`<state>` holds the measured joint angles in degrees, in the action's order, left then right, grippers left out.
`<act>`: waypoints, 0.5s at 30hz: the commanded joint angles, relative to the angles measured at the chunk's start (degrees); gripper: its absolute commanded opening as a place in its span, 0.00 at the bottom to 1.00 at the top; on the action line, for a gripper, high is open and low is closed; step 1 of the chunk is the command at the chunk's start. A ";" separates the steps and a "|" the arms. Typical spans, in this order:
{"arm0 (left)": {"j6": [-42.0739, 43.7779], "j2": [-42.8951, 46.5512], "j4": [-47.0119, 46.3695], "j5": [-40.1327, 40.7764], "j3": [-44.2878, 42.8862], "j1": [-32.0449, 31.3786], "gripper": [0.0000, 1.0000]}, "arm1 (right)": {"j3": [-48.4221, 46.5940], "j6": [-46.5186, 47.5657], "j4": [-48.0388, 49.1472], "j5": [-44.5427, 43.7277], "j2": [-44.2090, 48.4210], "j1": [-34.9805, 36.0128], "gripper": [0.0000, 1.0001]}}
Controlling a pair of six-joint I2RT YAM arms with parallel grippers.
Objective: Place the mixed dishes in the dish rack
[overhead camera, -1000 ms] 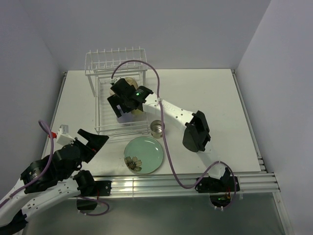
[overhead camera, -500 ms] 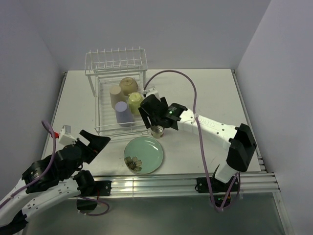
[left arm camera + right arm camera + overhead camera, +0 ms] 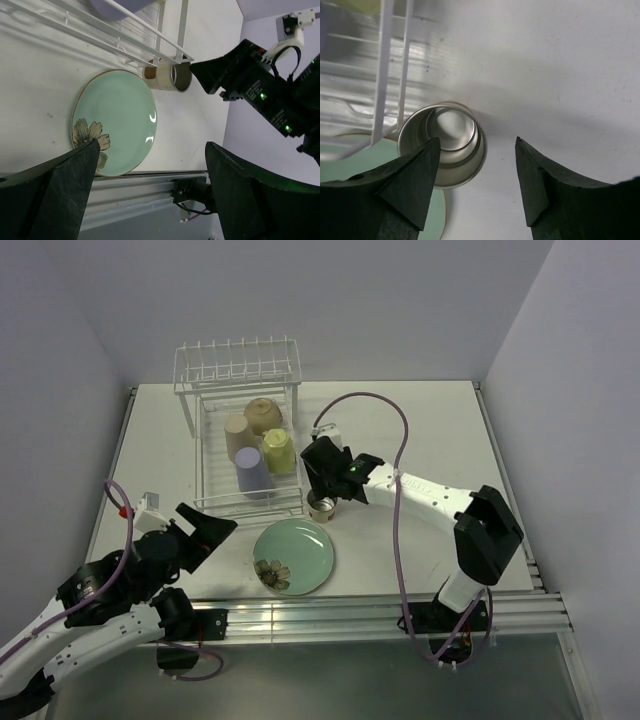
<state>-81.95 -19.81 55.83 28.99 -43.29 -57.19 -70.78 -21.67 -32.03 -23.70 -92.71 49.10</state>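
Note:
The white wire dish rack [image 3: 238,365] holds a tan cup [image 3: 236,437], a cream bowl [image 3: 263,415], a yellow-green mug [image 3: 279,451] and a lavender cup [image 3: 251,472]. Just off the rack's near right corner a small metal cup [image 3: 322,507] stands upright on the table. My right gripper [image 3: 323,492] hangs over it, open. In the right wrist view the metal cup [image 3: 442,152] sits under the left finger, its right rim between the jaws of the right gripper [image 3: 477,141]. The mint-green flowered plate [image 3: 294,555] lies near the front edge. My left gripper [image 3: 208,533] is open, left of the plate [image 3: 117,120].
An aluminium rail [image 3: 350,610] runs along the table's near edge, just past the plate. The rack's wire corner [image 3: 390,60] stands close to the metal cup's left side. Grey walls close in the table at the back and sides.
My right gripper left the rack, swung to the metal cup and came down over it, jaws narrowing. The left arm crept a little toward the plate.

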 commanded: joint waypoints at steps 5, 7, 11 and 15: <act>1.97 0.22 -1.95 -1.66 0.22 -0.03 0.93 | 1.61 -1.18 5.40 5.15 -4.94 -4.71 0.56; 3.46 -0.48 -2.57 -2.45 -0.04 -0.03 0.93 | 2.58 -1.53 7.24 9.45 -5.91 -6.03 0.49; 7.06 -3.90 -5.03 -4.56 -1.18 -0.03 0.93 | 6.00 -2.58 10.49 14.20 -5.30 -7.09 0.16; 11.62 -6.90 -9.24 -7.80 -1.89 -0.03 0.93 | 7.50 -3.46 10.59 15.88 -2.05 -8.32 0.00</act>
<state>-75.70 -24.51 52.03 24.60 -43.31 -57.19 -64.93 -24.05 -23.33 -10.37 -97.65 41.78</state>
